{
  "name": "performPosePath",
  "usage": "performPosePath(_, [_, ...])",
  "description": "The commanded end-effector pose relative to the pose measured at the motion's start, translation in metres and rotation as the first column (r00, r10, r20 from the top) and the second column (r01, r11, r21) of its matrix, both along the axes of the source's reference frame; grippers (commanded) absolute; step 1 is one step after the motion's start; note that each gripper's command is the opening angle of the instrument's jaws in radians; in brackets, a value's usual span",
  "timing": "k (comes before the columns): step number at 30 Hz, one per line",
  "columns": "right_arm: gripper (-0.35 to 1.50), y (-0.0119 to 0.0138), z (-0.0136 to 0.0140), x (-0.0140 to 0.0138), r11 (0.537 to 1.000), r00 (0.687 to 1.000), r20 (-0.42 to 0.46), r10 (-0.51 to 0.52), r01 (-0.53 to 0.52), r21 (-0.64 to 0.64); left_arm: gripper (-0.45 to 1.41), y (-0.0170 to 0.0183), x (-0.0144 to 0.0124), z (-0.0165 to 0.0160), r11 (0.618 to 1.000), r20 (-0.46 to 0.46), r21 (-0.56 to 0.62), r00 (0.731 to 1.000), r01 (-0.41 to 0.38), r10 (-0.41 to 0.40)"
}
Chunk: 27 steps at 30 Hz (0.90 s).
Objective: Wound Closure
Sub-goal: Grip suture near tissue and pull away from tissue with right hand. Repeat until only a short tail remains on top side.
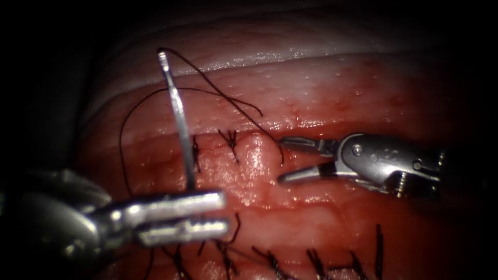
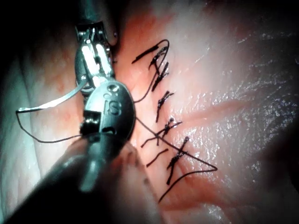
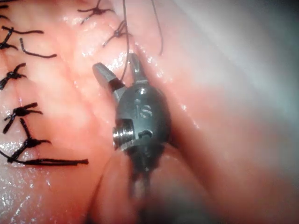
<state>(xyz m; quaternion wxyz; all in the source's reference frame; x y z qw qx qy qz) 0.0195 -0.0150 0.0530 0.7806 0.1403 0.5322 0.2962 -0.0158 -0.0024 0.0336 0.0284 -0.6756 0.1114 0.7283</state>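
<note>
My left tool [image 1: 225,213] comes in low at the left, jaws shut on one end of the curved needle [image 1: 179,119]. The needle stands up free of the tissue [image 1: 363,93], its thread end on top. Black thread [image 1: 228,98] runs from that end rightwards and down to the ridge by my right tool [image 1: 281,159]. That tool's jaws stand open at the right, holding nothing, the thread passing between them [image 3: 126,70]. In the left wrist view the needle [image 2: 46,105] sticks out sideways from the left tool [image 2: 96,39]. The right tool [image 3: 117,67] hovers just over the tissue.
Two knotted stitches [image 1: 231,145] sit on the upper seam near the needle's base. A row of several tied stitches [image 1: 311,259] with cut ends runs along the lower seam, also seen as stitches [image 2: 163,100] and stitches [image 3: 18,112]. Red fluid wets the tissue.
</note>
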Motion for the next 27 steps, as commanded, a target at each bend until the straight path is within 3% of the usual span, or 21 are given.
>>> performPosePath(1, [0.86, 0.0001, 0.0007, 0.0007, 1.0, 1.0, 0.01, 0.016, -0.016, 0.014, -0.45, 0.0, -0.0005, 0.0002, 1.0, 0.0, -0.001, 1.0, 0.0, 0.0])
performPosePath(6, [0.78, -0.0004, 0.0014, 0.0019, 1.0, 1.0, -0.004, 0.017, -0.017, 0.025, -0.45, -0.0004, -0.0008, -0.0003, 1.0, -0.001, -0.003, 1.0, 0.001, -0.001])
performPosePath(7, [0.66, -0.0009, 0.0018, 0.0024, 1.0, 1.0, -0.011, 0.003, -0.003, 0.029, -0.45, -0.0004, -0.0009, -0.0004, 1.0, -0.001, -0.003, 1.0, 0.001, -0.001])
performPosePath(8, [0.09, -0.0012, 0.0021, 0.0026, 0.999, 1.0, -0.014, -0.008, 0.008, 0.034, -0.45, -0.0004, -0.0009, -0.0005, 1.0, -0.002, -0.003, 1.0, 0.002, -0.002])
performPosePath(10, [-0.35, -0.0014, 0.0023, 0.0027, 0.997, 1.0, -0.001, -0.011, 0.011, 0.07, -0.45, -0.0004, -0.0009, -0.0005, 1.0, -0.002, -0.003, 1.0, 0.002, -0.002])
performPosePath(16, [-0.35, -0.0013, 0.0011, 0.0018, 0.995, 1.0, 0.003, -0.031, 0.031, 0.091, -0.45, -0.0002, -0.0009, 0.0001, 1.0, 0.001, -0.003, 1.0, 0.001, -0.001])
performPosePath(20, [-0.35, -0.0026, -0.001, 0.001, 0.995, 0.999, -0.004, -0.041, 0.041, 0.096, -0.45, 0.0, -0.0008, 0.0018, 0.999, -0.006, 0.045, 1.0, -0.016, 0.017])
performPosePath(25, [-0.35, -0.0057, -0.005, 0.0004, 0.993, 0.998, -0.024, -0.062, 0.064, 0.099, -0.45, -0.0013, -0.0011, 0.0037, 0.986, -0.068, 0.126, 0.991, -0.105, 0.114])
performPosePath(27, [-0.35, -0.0083, -0.0084, 0.0004, 0.99, 0.995, -0.036, -0.097, 0.101, 0.103, -0.45, -0.0028, -0.0021, 0.0038, 0.967, -0.06, 0.187, 0.98, -0.174, 0.188])
